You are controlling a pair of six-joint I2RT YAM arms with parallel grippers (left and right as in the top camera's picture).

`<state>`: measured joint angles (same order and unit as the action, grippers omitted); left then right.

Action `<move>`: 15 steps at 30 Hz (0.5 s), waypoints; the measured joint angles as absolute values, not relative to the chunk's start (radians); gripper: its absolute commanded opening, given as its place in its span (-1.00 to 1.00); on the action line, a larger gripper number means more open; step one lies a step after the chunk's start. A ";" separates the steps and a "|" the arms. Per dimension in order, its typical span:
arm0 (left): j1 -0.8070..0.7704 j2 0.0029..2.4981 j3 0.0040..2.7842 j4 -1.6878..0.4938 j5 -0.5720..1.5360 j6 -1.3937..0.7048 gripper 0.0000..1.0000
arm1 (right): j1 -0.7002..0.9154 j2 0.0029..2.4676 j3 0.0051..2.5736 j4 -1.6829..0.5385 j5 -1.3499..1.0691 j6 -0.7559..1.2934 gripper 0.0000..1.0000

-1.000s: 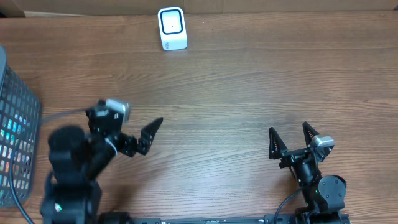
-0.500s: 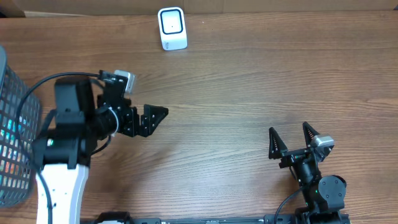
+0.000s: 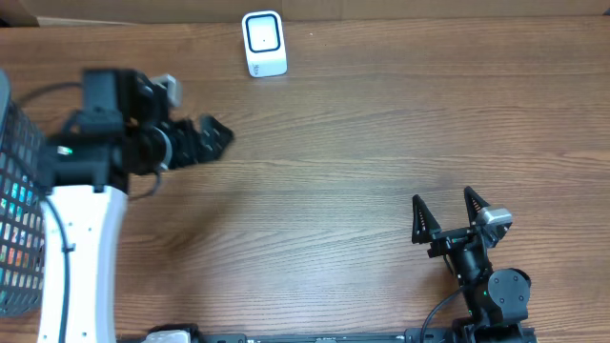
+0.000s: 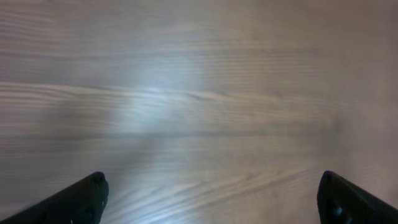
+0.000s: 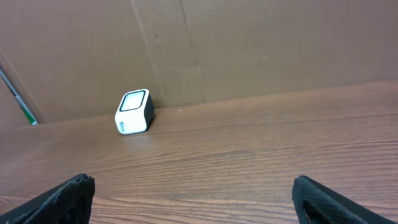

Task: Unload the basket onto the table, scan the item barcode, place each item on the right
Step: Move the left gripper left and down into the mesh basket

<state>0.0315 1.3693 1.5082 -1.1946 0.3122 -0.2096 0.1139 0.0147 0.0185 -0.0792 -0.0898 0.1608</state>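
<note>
- Where the overhead camera looks down, a brown wood-grain table (image 3: pixel 362 124) fills the view, and a white box-shaped barcode scanner (image 3: pixel 264 43) stands near its far edge, left of centre.
- Overhead: a dark wire-mesh basket (image 3: pixel 24 162) sits at the table's left edge. Something teal (image 3: pixel 13 202) shows through the mesh; I cannot tell what it is, and no other item to scan is in sight on the table.
- Overhead: the left gripper (image 3: pixel 217 136) hangs over the table between the basket and the scanner, below and to the left of the scanner and well apart from it. Its finger spread is hard to judge from this angle.
- Overhead: the right gripper (image 3: pixel 445 217) sits at the near right of the table, its fingers spread in a V with nothing between them.
- Left wrist: the left gripper (image 4: pixel 211 186) is released. Its black fingertips (image 4: pixel 90 190) sit at opposite lower corners, with only blurred wood grain between them.
- Right wrist: the right gripper (image 5: pixel 193 186) is spread wide and holds nothing. The scanner (image 5: pixel 134 112) stands far ahead, left of centre, just in front of a brown cardboard wall (image 5: pixel 261 43).
</note>
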 measured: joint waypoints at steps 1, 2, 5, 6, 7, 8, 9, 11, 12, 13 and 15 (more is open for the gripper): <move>0.043 1.380 1.568 -1.224 0.284 -0.227 0.86 | 0.114 0.015 0.019 -0.080 -0.090 0.160 1.00; 0.062 1.393 1.639 -1.264 0.252 -0.245 0.86 | 0.114 0.015 0.019 -0.081 -0.090 0.160 1.00; 0.144 1.423 1.829 -1.354 0.171 -0.301 0.86 | 0.114 0.015 0.019 -0.080 -0.090 0.161 1.00; 0.177 1.428 1.874 -1.368 0.151 -0.319 0.86 | 0.114 0.015 0.019 -0.079 -0.090 0.160 1.00; 0.223 1.430 1.919 -1.382 0.131 -0.343 0.86 | 0.114 0.015 0.019 -0.080 -0.090 0.160 1.00; 0.258 1.430 1.944 -1.389 0.120 -0.362 0.86 | 0.114 0.015 0.019 -0.080 -0.090 0.161 1.00; 0.314 1.430 1.974 -1.404 0.107 -0.389 0.86 | 0.114 0.015 0.019 -0.080 -0.090 0.160 0.99; 0.418 1.430 2.004 -1.420 0.091 -0.437 0.84 | 0.114 0.015 0.019 -0.079 -0.090 0.160 0.99; 0.450 1.430 2.008 -1.424 0.089 -0.450 0.83 | 0.114 0.015 0.019 -0.080 -0.090 0.160 1.00; 0.504 1.430 2.009 -1.431 0.077 -0.474 0.83 | 0.114 0.015 0.019 -0.080 -0.090 0.160 1.00; 0.601 1.436 2.008 -1.441 0.070 -0.500 0.83 | 0.114 0.015 0.019 -0.080 -0.090 0.160 1.00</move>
<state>0.6010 1.4361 2.0083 -1.4410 0.0696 -0.5003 0.1139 0.0147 0.0185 -0.0795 -0.0898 0.1604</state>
